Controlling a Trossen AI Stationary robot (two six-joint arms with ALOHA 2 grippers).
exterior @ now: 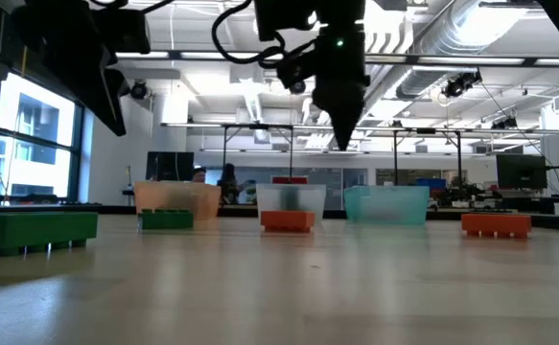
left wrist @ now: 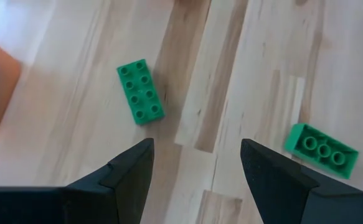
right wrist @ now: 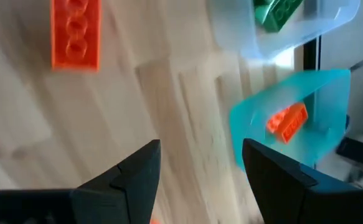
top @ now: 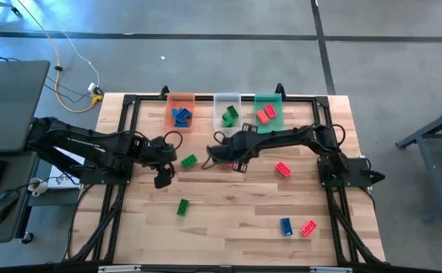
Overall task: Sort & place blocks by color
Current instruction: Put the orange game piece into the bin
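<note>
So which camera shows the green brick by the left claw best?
The left wrist view: the green brick lies flat, studs up, fully visible ahead of the open left claw. The high view shows it small; the low view only edge-on; the right wrist view misses it.

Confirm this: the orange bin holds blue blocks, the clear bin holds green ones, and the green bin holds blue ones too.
One part is wrong. In the high view the green bin holds red blocks, not blue ones. The rest stands: the orange bin holds blue blocks, and the clear bin holds green blocks.

Red block [top: 227, 164], perhaps, under right arm
</note>
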